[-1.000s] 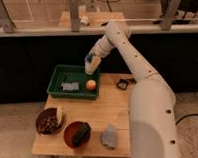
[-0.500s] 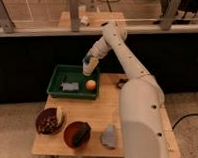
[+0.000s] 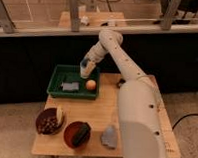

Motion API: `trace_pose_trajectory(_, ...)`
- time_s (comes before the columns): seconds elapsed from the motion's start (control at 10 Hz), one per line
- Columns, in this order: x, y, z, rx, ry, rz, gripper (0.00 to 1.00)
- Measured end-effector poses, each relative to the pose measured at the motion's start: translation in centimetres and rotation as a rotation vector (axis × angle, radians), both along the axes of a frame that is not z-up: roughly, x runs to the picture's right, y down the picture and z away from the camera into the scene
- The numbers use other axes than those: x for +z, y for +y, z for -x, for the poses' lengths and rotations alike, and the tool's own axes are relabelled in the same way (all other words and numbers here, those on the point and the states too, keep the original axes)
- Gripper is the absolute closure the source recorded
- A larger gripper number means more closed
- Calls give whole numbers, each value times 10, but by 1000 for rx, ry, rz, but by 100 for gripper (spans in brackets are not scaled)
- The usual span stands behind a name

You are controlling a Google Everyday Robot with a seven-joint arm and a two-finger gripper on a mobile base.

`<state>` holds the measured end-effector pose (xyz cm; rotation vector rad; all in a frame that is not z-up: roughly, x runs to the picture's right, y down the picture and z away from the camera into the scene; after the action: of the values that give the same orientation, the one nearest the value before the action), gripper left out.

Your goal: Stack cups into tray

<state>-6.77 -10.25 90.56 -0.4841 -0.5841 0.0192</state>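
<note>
My gripper (image 3: 85, 69) hangs over the back right part of the dark green tray (image 3: 59, 71), at the end of the white arm reaching in from the right. It is letting go of a small light blue cup (image 3: 85, 71), upright in the tray. An orange ball (image 3: 90, 84) lies in the tray just in front of the gripper. A flat grey-blue thing (image 3: 69, 86) lies to the ball's left. A cream-coloured thing (image 3: 59, 113) sticks up in the left bowl; I cannot tell whether it is the beige cup.
Two dark red-brown bowls (image 3: 49, 122) (image 3: 77, 134) stand at the front left of the wooden table (image 3: 101, 111). A grey-blue lump (image 3: 109, 135) lies front centre, next to my white arm. A dark counter wall runs behind the table.
The gripper has moved a little left and down over the tray with the cup. The arm now covers less of the table's right side.
</note>
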Motion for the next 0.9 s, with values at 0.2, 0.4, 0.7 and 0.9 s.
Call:
trace_pose_trajectory(0.2, 5, 9, -1, -5, 14, 5, 20)
trace_pose_trajectory(0.4, 7, 14, 0, -4, 25, 14, 20)
trace_pose_trajectory(0.7, 10, 18, 0, 9, 32, 40, 20)
trace_pose_trajectory(0.9, 4, 9, -6, 6, 44, 34, 20)
